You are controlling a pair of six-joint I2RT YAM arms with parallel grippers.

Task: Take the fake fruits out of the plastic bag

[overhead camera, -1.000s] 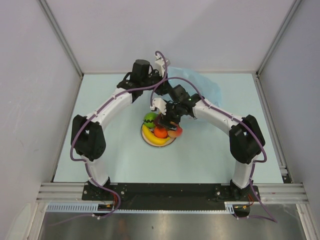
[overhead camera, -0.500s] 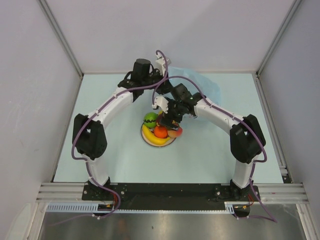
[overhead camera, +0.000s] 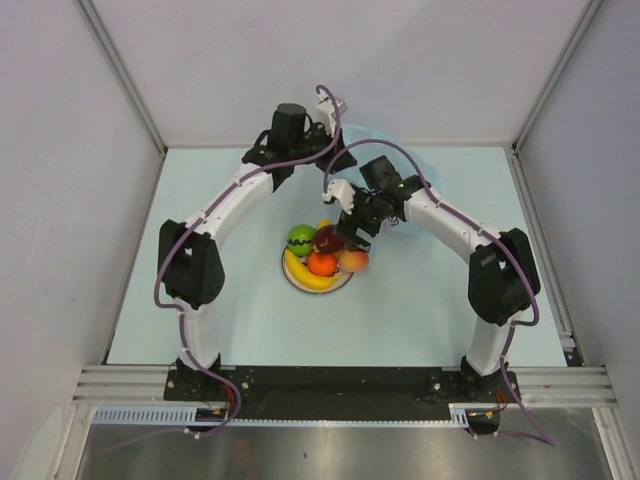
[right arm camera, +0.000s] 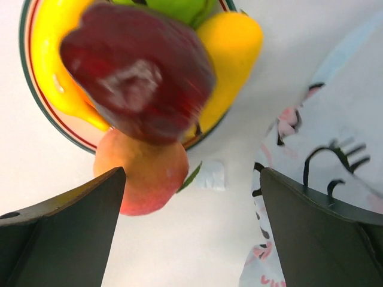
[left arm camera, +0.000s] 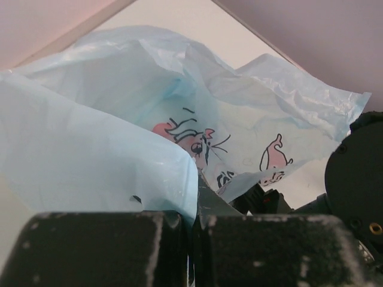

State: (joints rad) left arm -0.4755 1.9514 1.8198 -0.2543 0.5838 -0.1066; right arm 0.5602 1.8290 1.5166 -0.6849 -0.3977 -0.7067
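Fruits [overhead camera: 321, 263] lie heaped on the plate [right arm camera: 72, 128], outside the bag [left arm camera: 108, 161], which the left gripper [left arm camera: 191, 239] pinches. The right gripper [right arm camera: 188, 179] gapes empty over the apple [right arm camera: 137, 72]; perched atop, it may roll off.

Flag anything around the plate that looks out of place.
The peach-coloured fruit sits mostly beyond the rim of the plate, on the table. The dark red apple sits atop the other fruits and is blurred, so possibly unsettled. Nothing looks damaged.

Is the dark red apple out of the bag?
Out: the apple sits over the plate, clear of the bag; right pincer open, empty.
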